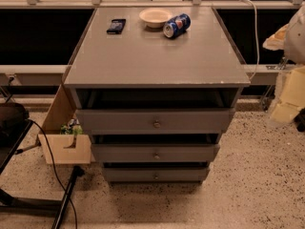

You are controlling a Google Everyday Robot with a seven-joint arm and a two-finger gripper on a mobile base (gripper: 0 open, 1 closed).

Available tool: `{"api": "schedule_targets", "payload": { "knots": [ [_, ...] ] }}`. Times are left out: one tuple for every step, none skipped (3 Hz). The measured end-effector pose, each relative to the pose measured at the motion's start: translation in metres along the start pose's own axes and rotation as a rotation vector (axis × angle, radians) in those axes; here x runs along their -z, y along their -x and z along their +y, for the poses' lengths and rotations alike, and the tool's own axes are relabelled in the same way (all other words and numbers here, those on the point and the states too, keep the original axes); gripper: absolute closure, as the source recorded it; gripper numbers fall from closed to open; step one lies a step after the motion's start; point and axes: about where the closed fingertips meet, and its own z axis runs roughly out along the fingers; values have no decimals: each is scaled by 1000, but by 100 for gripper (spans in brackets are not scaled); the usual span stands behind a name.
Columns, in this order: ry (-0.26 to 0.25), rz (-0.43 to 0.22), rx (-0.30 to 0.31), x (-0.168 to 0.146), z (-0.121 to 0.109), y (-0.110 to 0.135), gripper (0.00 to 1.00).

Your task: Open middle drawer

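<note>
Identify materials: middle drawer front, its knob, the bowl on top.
Middle drawer: likely painted wood or board, matte grey, no sheen. Knob: metal, small bright glint. Bowl: ceramic or plastic, smooth cream; can't tell. Gripper: at the right edge.

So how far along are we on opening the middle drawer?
Nothing looks done yet: the middle drawer looks shut, like the top drawer and bottom drawer. Nothing is in hand; the gripper is off at the right edge, clear of the knob. Left: reach the knob, grip, pull.
</note>
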Motion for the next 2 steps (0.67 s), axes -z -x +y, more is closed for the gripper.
{"api": "schedule_targets", "payload": {
  "knots": [
    [0,0,0,0,0,0,0],
    [23,-17,-27,-14,12,-3,0]
  ]
}}
